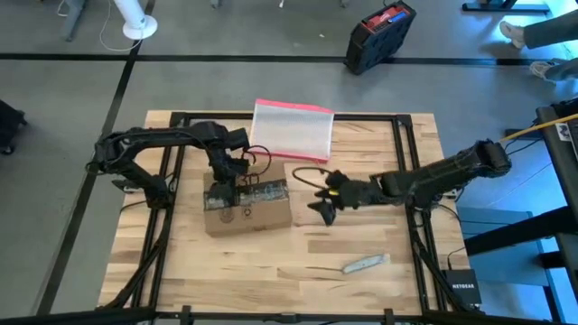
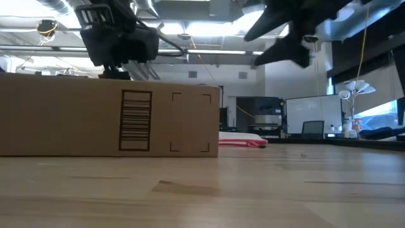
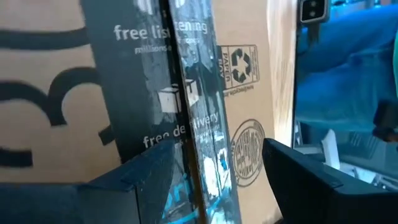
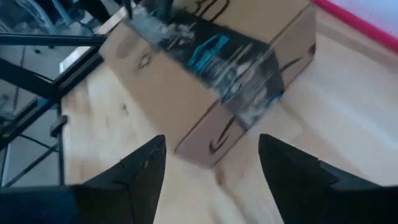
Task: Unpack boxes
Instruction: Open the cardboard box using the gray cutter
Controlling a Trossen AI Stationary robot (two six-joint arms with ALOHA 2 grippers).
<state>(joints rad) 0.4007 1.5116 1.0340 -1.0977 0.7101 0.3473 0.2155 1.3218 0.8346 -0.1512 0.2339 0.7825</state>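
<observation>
One box [image 1: 248,209] flat, long axis across table; left gripper [image 1: 222,193] above, wide; right gripper [image 1: 318,197] beside, wide.

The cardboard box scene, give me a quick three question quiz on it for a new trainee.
1. True or false: the cardboard box is still sealed with tape.
2. Which gripper is over the box top? A left gripper; B right gripper
3. What lies behind the box on the table?

Key
1. False; the black printed tape is slit lengthwise along the top.
2. A; the right gripper hangs open beside the box.
3. A clear pouch with a pink-red edge.
</observation>
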